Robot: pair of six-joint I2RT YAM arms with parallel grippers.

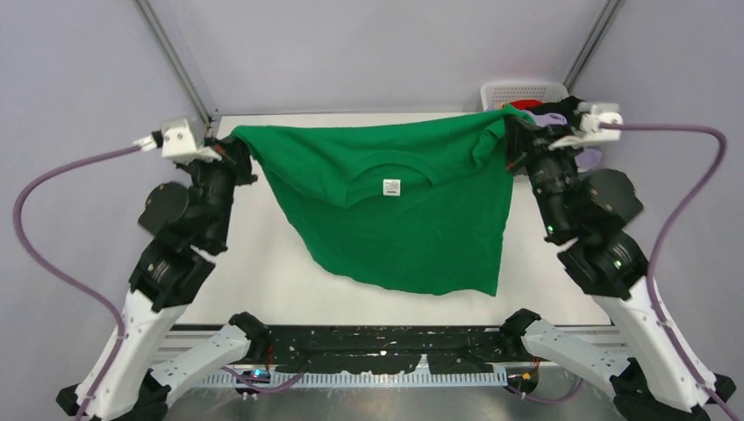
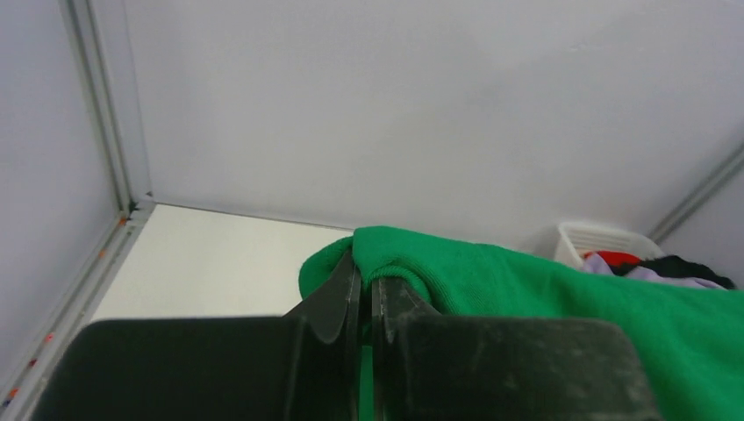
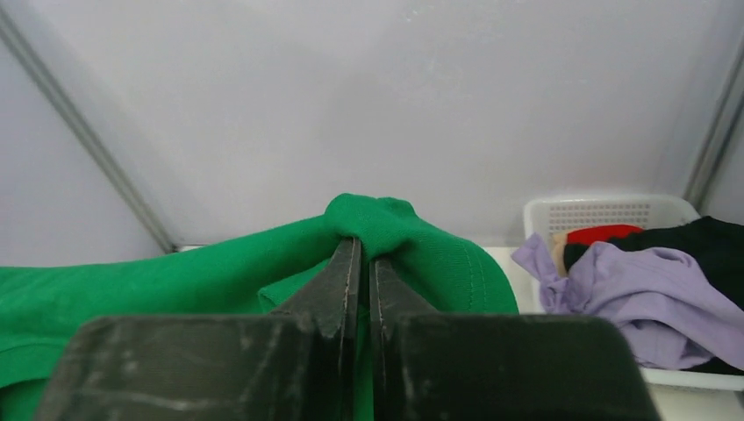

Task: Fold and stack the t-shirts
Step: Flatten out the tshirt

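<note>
Above far half of worktop [image 1: 254,272], green t-shirt [image 1: 395,219] hangs spread between arms, hem drooping toward centre. Near far-left corner, left gripper [image 1: 237,151] pinched tight on one shoulder bunch. Near far-right corner, right gripper [image 1: 516,132] clamped likewise on other shoulder. Cloth light, limp, sags freely; shoulder seams judged best hold. Far-right corner: other t-shirts [image 3: 632,298], lavender, black, red, heaped in white basket [image 3: 605,206].

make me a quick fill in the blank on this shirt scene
The t-shirt stretched between the left gripper and right gripper is ___.
Both grippers are ___ on it.
The lavender shirt lies in the white ___.
Missing words: green; shut; basket.
</note>
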